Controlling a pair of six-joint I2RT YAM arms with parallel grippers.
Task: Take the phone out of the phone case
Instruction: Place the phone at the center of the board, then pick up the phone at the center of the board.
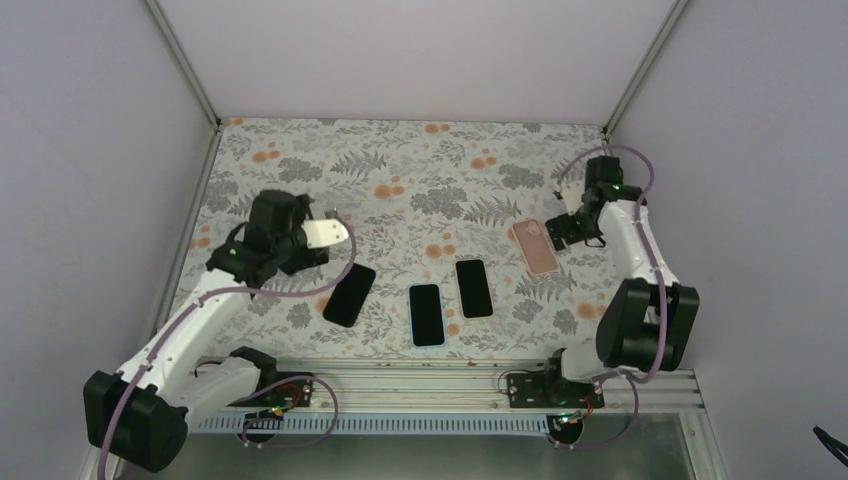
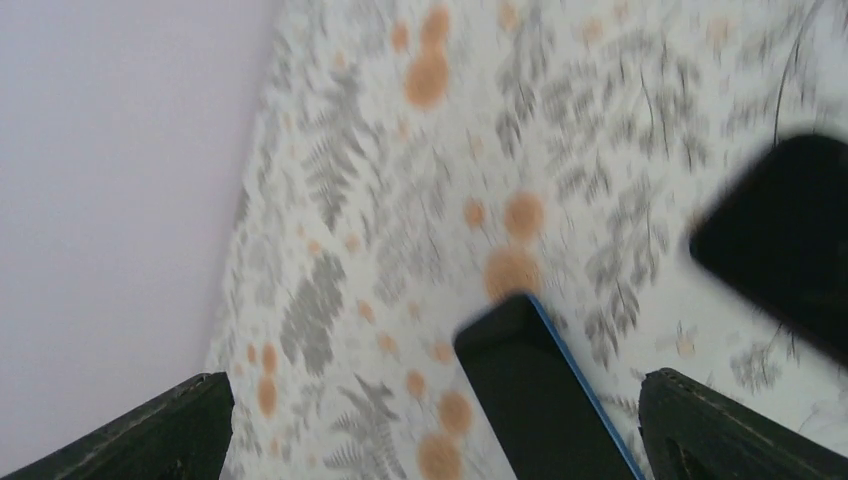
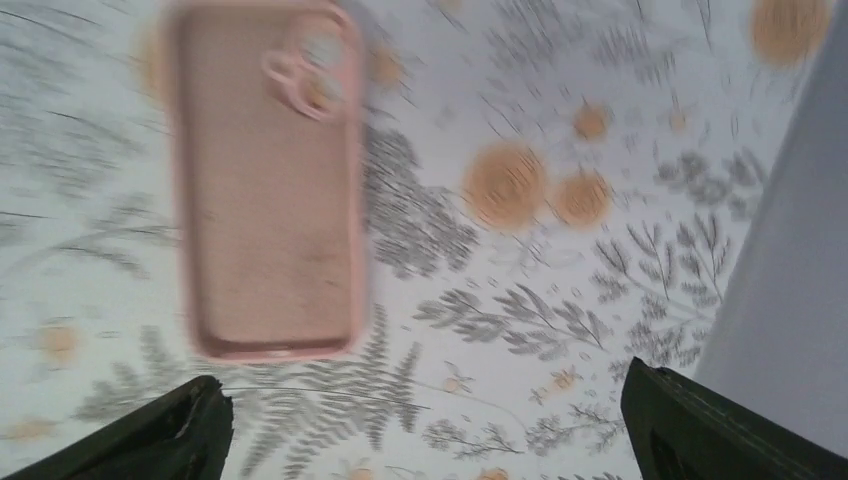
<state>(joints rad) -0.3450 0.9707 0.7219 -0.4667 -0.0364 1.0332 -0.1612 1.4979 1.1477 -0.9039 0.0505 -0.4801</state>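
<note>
A lab: plain-walled booth (image 1: 420, 50), rail-mounted robot arms (image 1: 640, 250).

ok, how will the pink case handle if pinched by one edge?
The pink case looks matte and rubbery, so probably grippy. Lying flat on the patterned table, it should slide, not roll or tip. Whether it's empty isn't visible; if so, expect flex.

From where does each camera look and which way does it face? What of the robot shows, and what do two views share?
Top external: above and behind the bases, facing down on the floral table; left arm, right arm show.
Left wrist: on the left arm, looking down through the left end effector at a blue-edged phone.
Right wrist: on the right arm, looking down through the right end effector at the pink case.
Shared: the pink case, also in top external.
</note>
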